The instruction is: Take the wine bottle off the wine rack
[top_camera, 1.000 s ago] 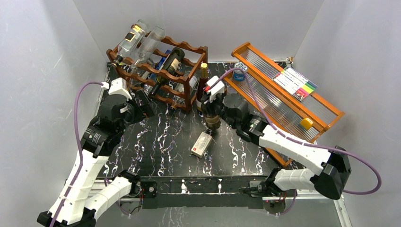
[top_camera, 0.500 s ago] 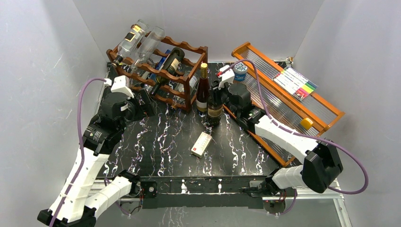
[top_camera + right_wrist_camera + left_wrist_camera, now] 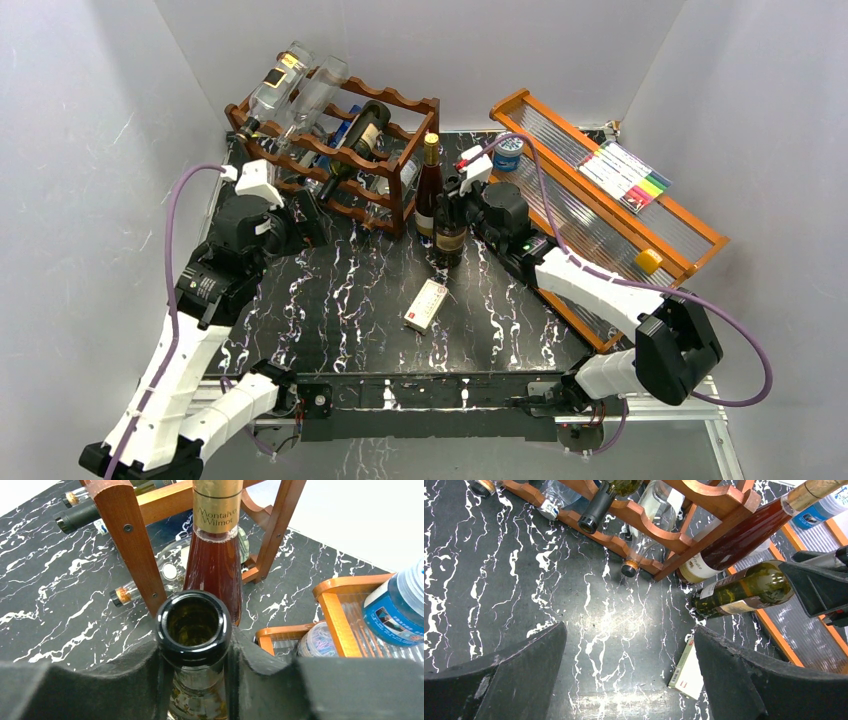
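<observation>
**Top external:** The right gripper (image 3: 457, 197) is clamped on the neck of the dark green wine bottle (image 3: 450, 238). The bottle is near upright over the table (image 3: 340, 300), off the wine rack (image 3: 345, 150) and just beside its right end post. Its long axis runs straight down from the pincer. A reddish bottle (image 3: 430, 185) stands just beside it, against that post, and the edge of the orange shelf (image 3: 610, 205) lies close on the other side. The open room is toward the near edge, where only a small box (image 3: 427, 304) lies. The left gripper (image 3: 312, 226) hovers at the rack's front left, well apart from the bottle, so the right arm is far nearer.

**Left wrist:** The 2 fingers are spread wide with nothing between them, above bare marble. The green bottle shows far off to the right.

**Right wrist:** The jaws press both sides of the neck, just under the open mouth. The reddish bottle is directly beyond and a rack post is to the left. I cannot tell whether the base sits flat on the table. Any retreat probably has to go backward, away from both.
</observation>
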Controlling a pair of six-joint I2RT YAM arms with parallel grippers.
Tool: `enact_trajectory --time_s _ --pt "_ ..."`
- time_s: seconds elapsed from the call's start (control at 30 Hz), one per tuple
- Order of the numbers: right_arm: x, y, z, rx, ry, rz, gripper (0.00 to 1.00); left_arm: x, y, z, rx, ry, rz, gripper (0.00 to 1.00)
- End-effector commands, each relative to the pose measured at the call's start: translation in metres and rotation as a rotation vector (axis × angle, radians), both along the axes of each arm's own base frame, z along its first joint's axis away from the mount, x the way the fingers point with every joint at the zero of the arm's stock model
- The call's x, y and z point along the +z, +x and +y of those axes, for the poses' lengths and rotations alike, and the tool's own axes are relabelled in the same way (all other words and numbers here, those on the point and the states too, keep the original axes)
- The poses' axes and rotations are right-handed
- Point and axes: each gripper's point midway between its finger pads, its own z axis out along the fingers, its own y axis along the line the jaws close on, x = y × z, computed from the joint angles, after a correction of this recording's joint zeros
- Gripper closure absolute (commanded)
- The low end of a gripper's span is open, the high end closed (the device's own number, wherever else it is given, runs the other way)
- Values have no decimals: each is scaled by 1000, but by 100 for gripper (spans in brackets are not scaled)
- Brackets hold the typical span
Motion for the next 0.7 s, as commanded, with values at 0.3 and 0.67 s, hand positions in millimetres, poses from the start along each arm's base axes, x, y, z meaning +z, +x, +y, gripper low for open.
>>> enact_trajectory --time_s 0.3,0.67 --pt "89 -26 -18 27 67 -90 2 50 35 -2 -27 122 -77 2" --pt "27 -110 -68 128 -8 37 2 116 160 8 66 538 -239 2"
